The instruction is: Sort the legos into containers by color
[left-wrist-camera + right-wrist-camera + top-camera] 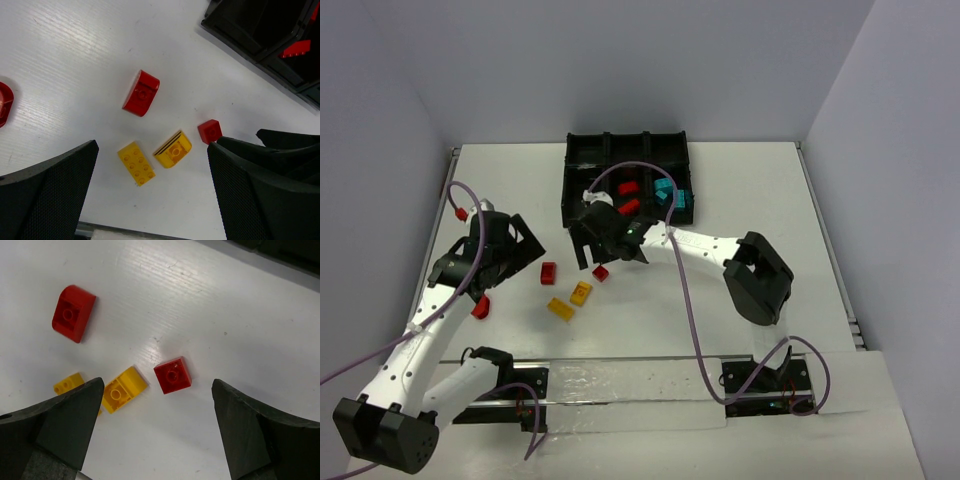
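On our right gripper [156,392] the fingers are spread wide and empty over a red square brick [172,375] on the white table [250,315]. Our left gripper [152,150], also spread, hangs above a yellow curved brick [172,150] and a yellow flat brick [136,162]. Farther off, the black divided tray [566,190] holds red bricks [628,187] and teal bricks [664,190].

In the tray [582,150], bricks [628,207] lay in the near row's middle compartment and more bricks [665,190] in its right compartment. On the table [770,200] before the tray lay the closest brick [601,272]. A second brick [549,272] sat off the tray's front-left corner. A third brick [581,293] and fourth brick [560,309] lay farther out.
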Motion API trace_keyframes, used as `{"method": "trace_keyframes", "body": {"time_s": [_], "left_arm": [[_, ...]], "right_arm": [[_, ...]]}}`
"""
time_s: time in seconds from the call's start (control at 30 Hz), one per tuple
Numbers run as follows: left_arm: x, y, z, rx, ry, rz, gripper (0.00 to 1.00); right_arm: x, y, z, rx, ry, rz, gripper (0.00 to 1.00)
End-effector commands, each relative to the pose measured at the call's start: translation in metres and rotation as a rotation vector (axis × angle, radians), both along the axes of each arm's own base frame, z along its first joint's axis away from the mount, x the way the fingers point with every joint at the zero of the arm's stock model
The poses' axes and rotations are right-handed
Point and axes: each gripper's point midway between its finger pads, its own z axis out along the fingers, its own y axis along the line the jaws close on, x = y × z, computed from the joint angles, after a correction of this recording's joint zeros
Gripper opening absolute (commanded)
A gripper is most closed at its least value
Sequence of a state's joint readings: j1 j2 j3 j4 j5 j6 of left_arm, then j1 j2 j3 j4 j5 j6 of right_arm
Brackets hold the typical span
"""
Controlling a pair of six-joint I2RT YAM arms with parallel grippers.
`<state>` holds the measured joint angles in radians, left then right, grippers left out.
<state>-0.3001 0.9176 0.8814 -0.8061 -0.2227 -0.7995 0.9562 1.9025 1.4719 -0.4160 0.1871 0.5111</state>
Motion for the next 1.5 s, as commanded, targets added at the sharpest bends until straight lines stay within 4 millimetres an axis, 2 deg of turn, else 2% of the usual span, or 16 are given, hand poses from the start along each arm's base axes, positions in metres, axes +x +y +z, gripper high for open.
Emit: {"method": "trace_keyframes", "body": {"time_s": [0.0, 0.2, 0.4, 0.63, 0.83, 0.97, 1.1, 1.23, 1.4, 1.47], "left_arm": [[0.004, 0.001, 0.01, -0.017, -0.033, 0.019, 0.99], [0.003, -0.002, 0.003, -0.026, -0.012, 0.011, 0.99], [0.006, -0.008, 0.003, -0.052, -0.014, -0.005, 0.99], [0.006, -0.009, 0.003, -0.055, -0.016, -0.006, 0.99], [0.005, -0.009, 0.003, -0.059, -0.013, -0.009, 0.99], [0.004, -0.009, 0.003, -0.058, -0.012, -0.006, 0.99], [0.005, -0.011, 0.001, -0.069, -0.017, -0.009, 0.99], [0.007, -0.013, -0.002, -0.069, -0.002, -0.017, 0.99], [0.01, -0.012, -0.001, -0.055, 0.0, -0.02, 0.99], [0.01, -0.009, -0.002, -0.036, 0.015, -0.012, 0.99]], "right_arm": [[-0.005, 0.015, -0.005, 0.015, 0.007, 0.11, 0.94], [-0.016, 0.019, -0.037, -0.036, 0.076, 0.169, 0.88], [-0.015, 0.014, -0.057, -0.078, 0.091, 0.129, 0.75], [-0.01, 0.006, -0.072, -0.104, 0.095, 0.059, 0.65], [-0.005, 0.002, -0.073, -0.115, 0.083, 0.036, 0.54], [0.002, -0.007, -0.064, -0.111, 0.058, -0.016, 0.43], [0.017, -0.02, -0.036, -0.056, 0.02, -0.096, 0.41], [0.051, -0.048, 0.003, 0.012, -0.033, -0.217, 0.41], [0.098, -0.082, 0.029, 0.027, -0.098, -0.34, 0.43], [0.118, -0.088, 0.041, 0.036, -0.133, -0.375, 0.43]]}}
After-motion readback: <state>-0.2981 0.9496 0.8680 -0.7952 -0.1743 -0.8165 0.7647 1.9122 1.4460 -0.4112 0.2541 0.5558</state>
